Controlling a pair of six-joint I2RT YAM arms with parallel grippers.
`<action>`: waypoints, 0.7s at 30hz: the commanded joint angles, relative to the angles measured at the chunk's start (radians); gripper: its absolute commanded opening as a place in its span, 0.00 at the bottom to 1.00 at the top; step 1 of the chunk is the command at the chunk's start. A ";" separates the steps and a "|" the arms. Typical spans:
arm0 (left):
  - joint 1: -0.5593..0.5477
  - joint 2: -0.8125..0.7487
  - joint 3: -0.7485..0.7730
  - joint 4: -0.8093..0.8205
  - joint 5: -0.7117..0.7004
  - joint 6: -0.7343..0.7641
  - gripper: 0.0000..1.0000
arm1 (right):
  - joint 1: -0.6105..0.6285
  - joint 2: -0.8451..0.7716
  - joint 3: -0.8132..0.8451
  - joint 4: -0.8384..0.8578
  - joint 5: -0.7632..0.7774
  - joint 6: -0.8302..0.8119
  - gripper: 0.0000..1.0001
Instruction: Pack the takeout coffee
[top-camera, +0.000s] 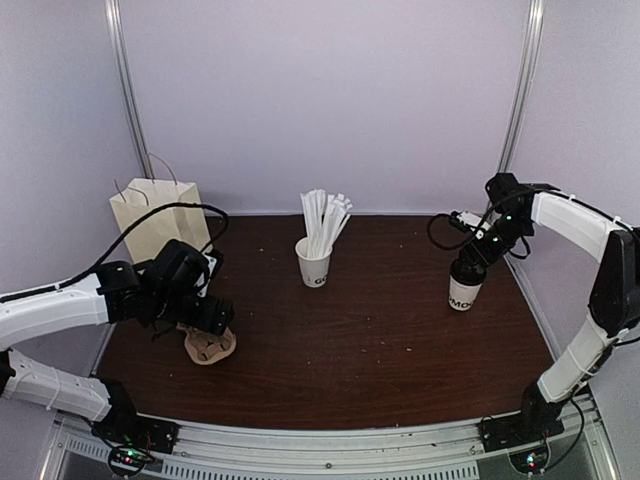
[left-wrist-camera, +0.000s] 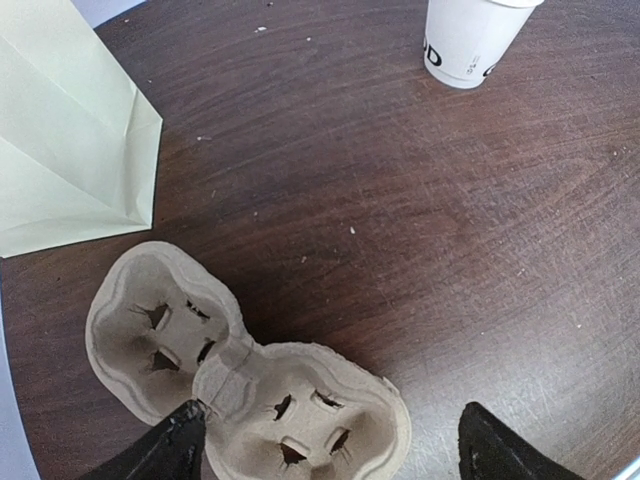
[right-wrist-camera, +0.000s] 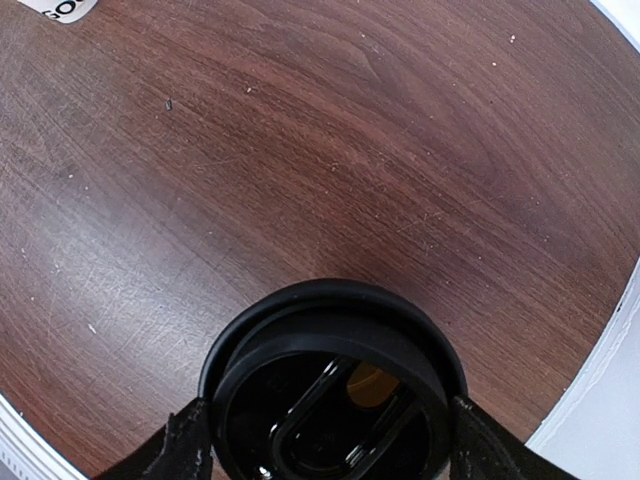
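Pinching black lid (right-wrist-camera: 330, 330) seated on white cup (top-camera: 464, 293) at table's (top-camera: 350, 340) right side, right gripper (right-wrist-camera: 335, 450); left gripper (left-wrist-camera: 330, 455) spread wide above brown pulp tray (left-wrist-camera: 250, 385); paper bag (top-camera: 158, 215) nearby.

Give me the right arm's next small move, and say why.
Probably press straight down a touch to seat the black lid on the white cup. The right end effector grips the lid at the cup's top, but no view shows whether it has snapped onto the rim.
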 joint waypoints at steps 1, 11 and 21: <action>0.006 -0.022 0.061 -0.016 -0.020 0.038 0.88 | 0.002 0.011 -0.018 0.042 0.022 0.033 0.81; 0.047 -0.012 0.371 -0.252 -0.213 0.135 0.90 | 0.002 -0.153 0.091 -0.059 -0.072 0.072 0.98; 0.419 0.063 0.736 -0.371 -0.208 0.188 0.73 | 0.008 -0.428 -0.305 0.221 -0.420 0.029 0.99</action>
